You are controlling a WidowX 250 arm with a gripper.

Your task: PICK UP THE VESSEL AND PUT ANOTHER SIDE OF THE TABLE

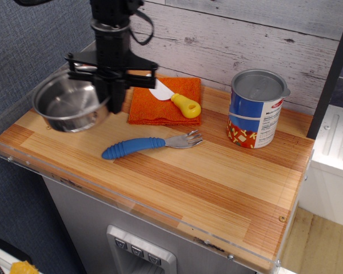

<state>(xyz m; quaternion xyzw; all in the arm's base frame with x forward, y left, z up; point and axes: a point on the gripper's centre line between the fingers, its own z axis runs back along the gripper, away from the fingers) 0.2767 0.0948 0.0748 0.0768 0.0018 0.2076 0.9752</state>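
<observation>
Gripper clamped on right rim of the vessel, which sits over the left end of the table; contact with the wood unclear. Orange cloth, knife, blue-handled fork, tin can on striped planks; whitewashed board wall behind.

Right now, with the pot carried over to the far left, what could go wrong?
The vessel hangs from the gripper by its rim only, so it may tilt or slip. It sits near the table corner, where a release too far left could catch the acrylic rim. Whether it touches the wood is unclear.
</observation>
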